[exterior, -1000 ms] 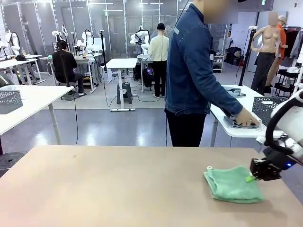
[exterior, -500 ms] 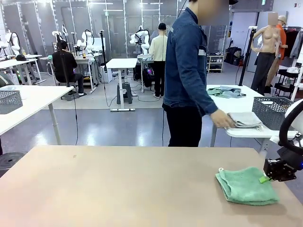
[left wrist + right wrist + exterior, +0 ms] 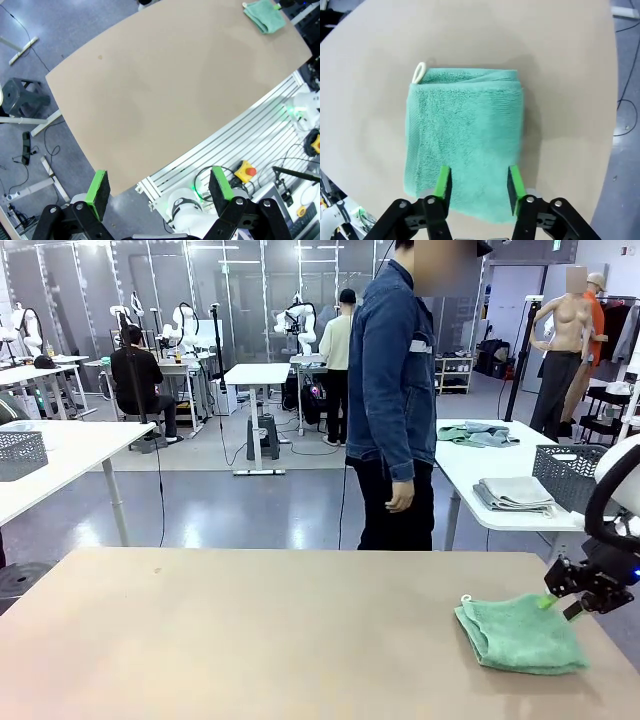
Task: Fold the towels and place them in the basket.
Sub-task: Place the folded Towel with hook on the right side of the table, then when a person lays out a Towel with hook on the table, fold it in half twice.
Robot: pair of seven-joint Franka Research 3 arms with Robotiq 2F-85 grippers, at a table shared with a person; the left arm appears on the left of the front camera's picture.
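The mint green towel (image 3: 520, 633) lies folded flat on the brown table (image 3: 250, 640) near its right edge, its pale loop (image 3: 419, 72) at one corner. My right gripper (image 3: 562, 604) hovers just over the towel's right edge. In the right wrist view its green pads (image 3: 442, 181) stand apart above the towel (image 3: 465, 130), holding nothing. My left gripper (image 3: 159, 189) is open, high above the table's near side, with the towel (image 3: 265, 15) far off. A pale grey towel (image 3: 515, 493) lies folded on a white table behind, beside a dark wire-mesh basket (image 3: 572, 472).
A person in a denim jacket (image 3: 392, 390) stands at the far side, one hand (image 3: 400, 497) hanging down. More towels (image 3: 478, 435) lie farther back on the white table. Another mesh basket (image 3: 20, 453) sits on a table at the left.
My right gripper dragged the green towel to the right, then opened, let go of it and rose a little. The person took a hand off the grey towel and stood up straight.
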